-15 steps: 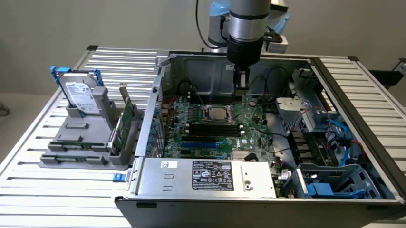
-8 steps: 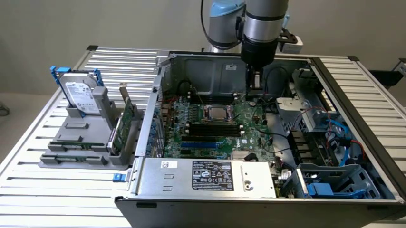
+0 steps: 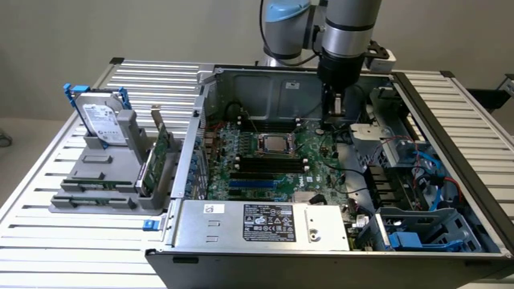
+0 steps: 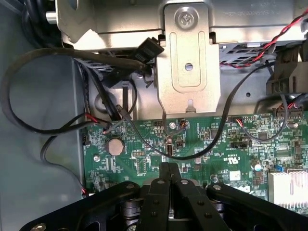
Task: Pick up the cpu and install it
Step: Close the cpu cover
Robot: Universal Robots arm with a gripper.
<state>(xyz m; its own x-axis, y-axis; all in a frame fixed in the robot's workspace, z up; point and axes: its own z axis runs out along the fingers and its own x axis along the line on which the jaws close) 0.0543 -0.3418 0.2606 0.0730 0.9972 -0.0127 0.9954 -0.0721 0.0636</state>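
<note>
Gripper (image 4: pixel 170 168) fingers are pressed together, holding nothing, above the motherboard (image 4: pixel 216 144) inside the computer case (image 3: pixel 241 90). The cpu (image 3: pixel 273 143) lies in its mid-board socket, apart from the gripper. Placement appears done; locking unconfirmed.

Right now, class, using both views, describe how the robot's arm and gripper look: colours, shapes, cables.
The arm is a smooth silver-grey cylinder with a black band and a pale blue joint cap; a black cable loops beside it. The gripper is matte black, with two slim fingers on angular, bolted linkage bars.
</note>
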